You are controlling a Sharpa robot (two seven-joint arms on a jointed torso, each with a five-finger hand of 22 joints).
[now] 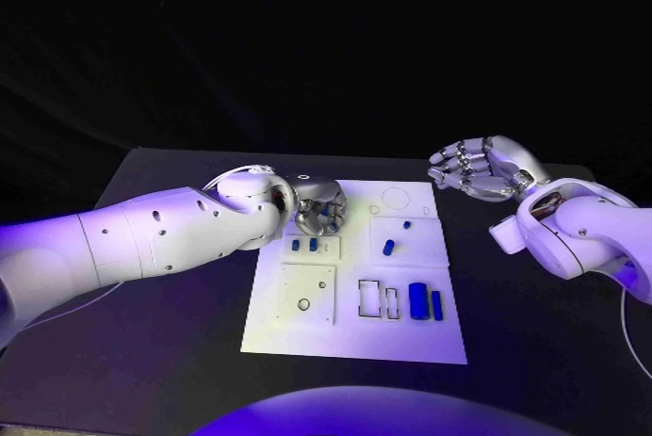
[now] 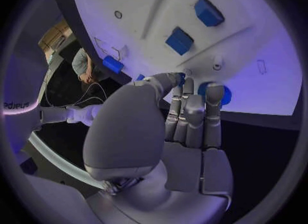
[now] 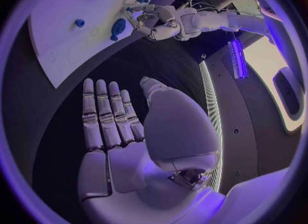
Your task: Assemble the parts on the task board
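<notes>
The left hand (image 1: 317,211) hovers above a blue part (image 2: 221,94) on the task board (image 1: 356,342). The right hand (image 1: 482,169) hovers off the board's far right corner, fingers (image 3: 102,116) released.

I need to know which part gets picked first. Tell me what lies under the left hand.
The left hand hangs over the task board's far left area. In the left wrist view a round blue part shows beyond its fingertips. Whatever lies under the palm is covered.

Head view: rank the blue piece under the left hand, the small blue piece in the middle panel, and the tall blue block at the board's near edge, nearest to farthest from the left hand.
1. Blue piece, just below the left hand.
2. Small blue piece, middle panel, rightward.
3. Tall blue block, near edge of the task board.
</notes>
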